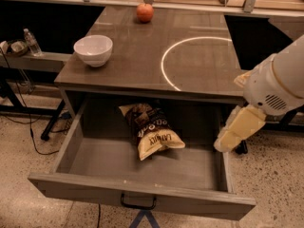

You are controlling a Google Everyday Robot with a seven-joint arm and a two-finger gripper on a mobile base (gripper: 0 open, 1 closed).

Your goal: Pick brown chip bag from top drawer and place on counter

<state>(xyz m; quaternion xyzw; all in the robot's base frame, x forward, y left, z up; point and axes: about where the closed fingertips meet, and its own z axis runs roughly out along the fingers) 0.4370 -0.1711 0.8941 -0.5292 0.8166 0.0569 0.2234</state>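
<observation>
The wide, shallow grey wooden top drawer (142, 194) is standing pulled fully out, which is leaving its contents open to a reach from above, and its small black metal handle (138, 204) is showing at the middle of the front panel. The crinkly dark brown and cream-yellow chip bag (151, 129) is lying flat on the drawer's floor, towards the back and near the middle, with its glossy, puffed foil catching the light and its white lettering facing up. It is resting loose, touching no drawer wall. The cream-coloured two-finger gripper (232, 136) is hanging from the rounded white plastic arm (280, 82) just above the drawer's right wall, well apart from the bag and holding nothing. It is fully open. The flat grey-brown counter (137, 56) is lying directly above the back of the drawer, smooth and slightly reflective, and is carrying a thin white circle (162, 64), a likely mark for placing. A round white ceramic bowl (93, 50) and a smooth red apple (145, 12) are sitting on it above and behind the drawer's left half.
</observation>
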